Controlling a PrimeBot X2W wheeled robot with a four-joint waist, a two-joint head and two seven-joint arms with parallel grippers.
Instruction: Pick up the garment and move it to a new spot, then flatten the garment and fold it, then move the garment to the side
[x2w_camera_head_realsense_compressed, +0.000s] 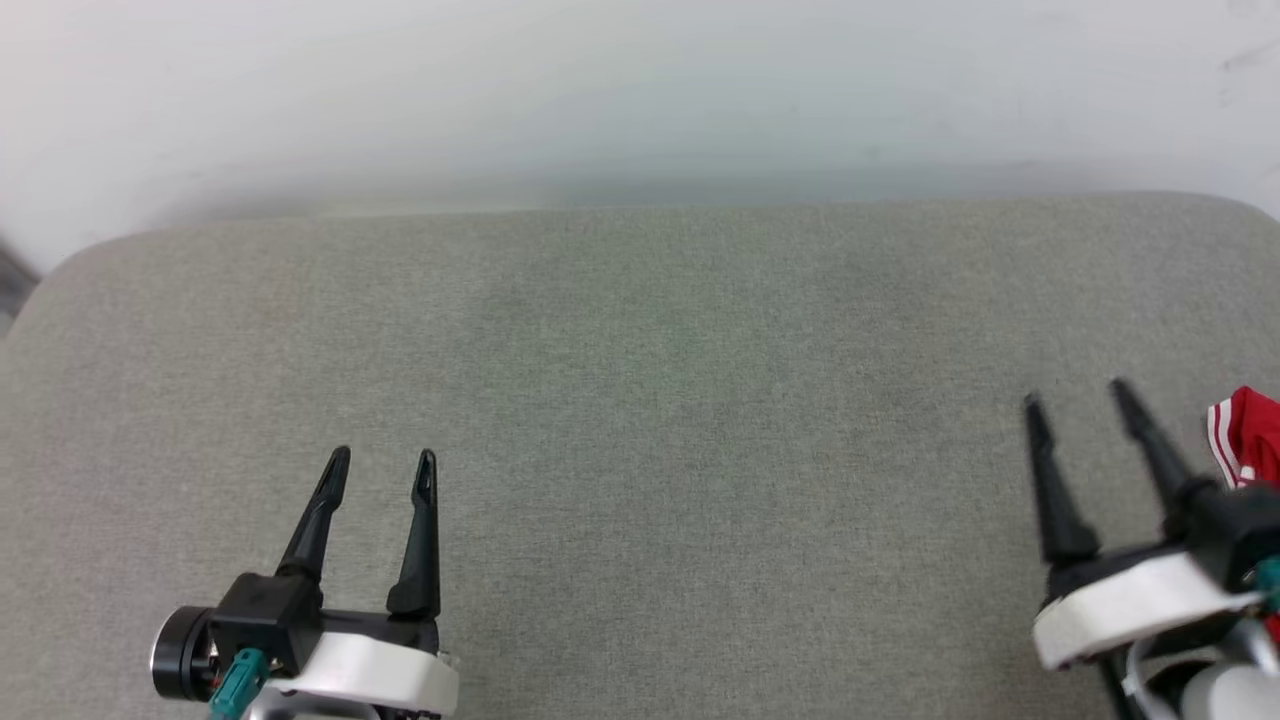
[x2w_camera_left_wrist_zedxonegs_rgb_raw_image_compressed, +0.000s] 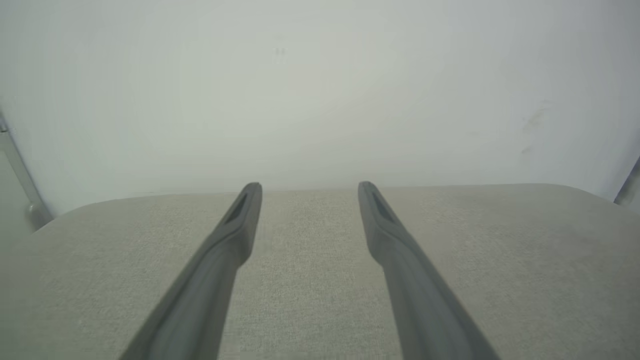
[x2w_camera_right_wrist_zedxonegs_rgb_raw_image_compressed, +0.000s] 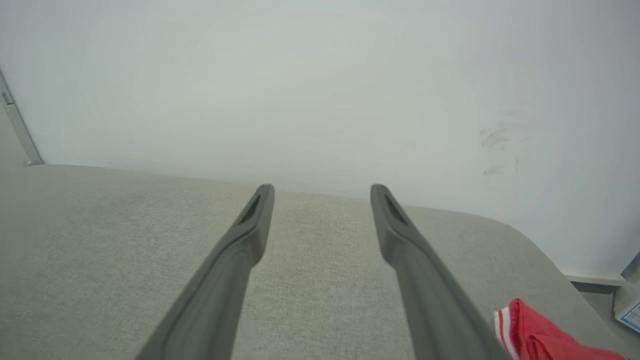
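A corner of the red garment (x2w_camera_head_realsense_compressed: 1248, 435), with red-white striped trim, lies at the right edge of the grey cushioned surface (x2w_camera_head_realsense_compressed: 640, 400); most of it is out of view. In the right wrist view the garment (x2w_camera_right_wrist_zedxonegs_rgb_raw_image_compressed: 540, 335) shows at the bottom right, beside the right finger. My right gripper (x2w_camera_head_realsense_compressed: 1075, 395) is open just left of the garment, with nothing between its fingers. My left gripper (x2w_camera_head_realsense_compressed: 385, 462) stands open and bare at the lower left, far from the garment. The left wrist view shows the left gripper (x2w_camera_left_wrist_zedxonegs_rgb_raw_image_compressed: 309, 187) spread over bare fabric.
A pale wall (x2w_camera_head_realsense_compressed: 640, 90) rises behind the surface's far edge. The surface has rounded corners at the far left (x2w_camera_head_realsense_compressed: 70, 270) and far right. A strip of floor with a small white object (x2w_camera_right_wrist_zedxonegs_rgb_raw_image_compressed: 631, 310) lies past the right corner.
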